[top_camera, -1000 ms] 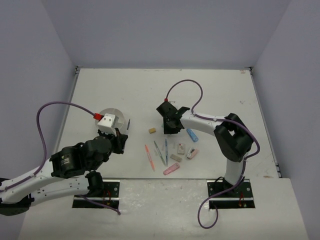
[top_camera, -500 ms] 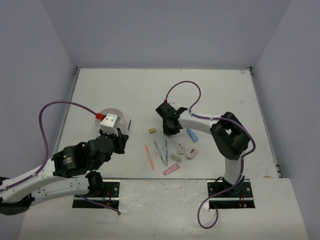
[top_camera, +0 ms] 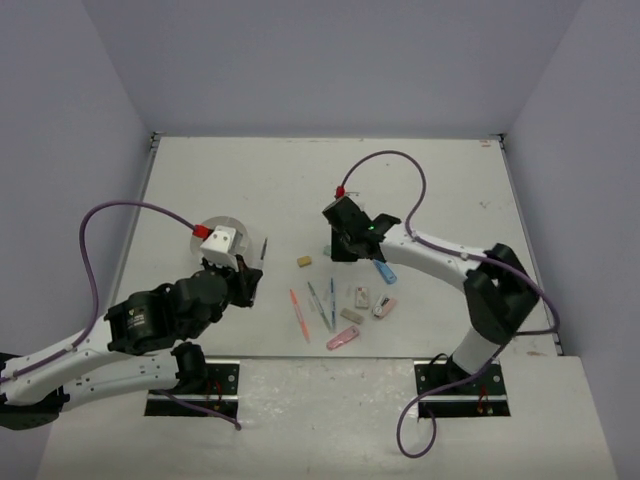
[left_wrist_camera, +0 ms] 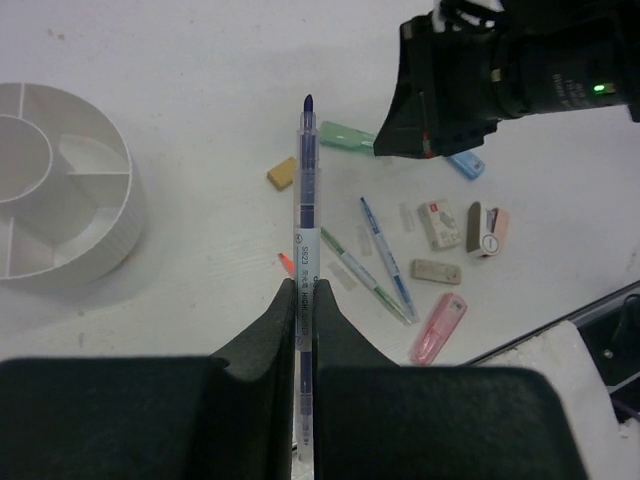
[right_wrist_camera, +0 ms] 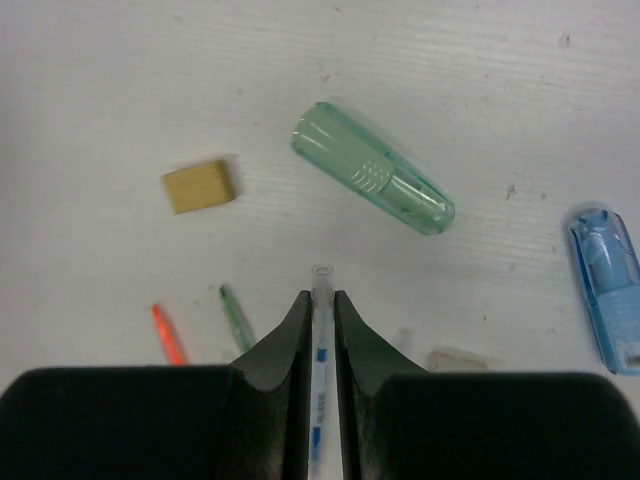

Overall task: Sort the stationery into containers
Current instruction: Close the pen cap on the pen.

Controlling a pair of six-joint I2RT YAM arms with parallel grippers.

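My left gripper (left_wrist_camera: 304, 285) is shut on a grey-blue pen (left_wrist_camera: 307, 170) that points forward, above the table and right of the round white divided container (left_wrist_camera: 120, 215). In the top view that pen (top_camera: 263, 248) hangs just right of the container (top_camera: 232, 220). My right gripper (right_wrist_camera: 321, 295) has its jaws pressed on both sides of a small clear pen (right_wrist_camera: 320, 400) cap, whose end pokes past the fingertips. A green marker (right_wrist_camera: 370, 180) and a tan eraser (right_wrist_camera: 200, 185) lie just beyond. Whether this cap is off the table I cannot tell.
An orange pen (right_wrist_camera: 167, 335) and a green-tipped pen (right_wrist_camera: 235, 318) lie left of the right fingers, a blue marker (right_wrist_camera: 605, 285) to the right. A pink marker (left_wrist_camera: 438, 325) and small eraser blocks (left_wrist_camera: 438, 222) lie nearer the arm bases.
The right jaws have closed in on the clear cap, and the right arm's elbow has swung out to the right. The left gripper with its pen has drifted slightly right.
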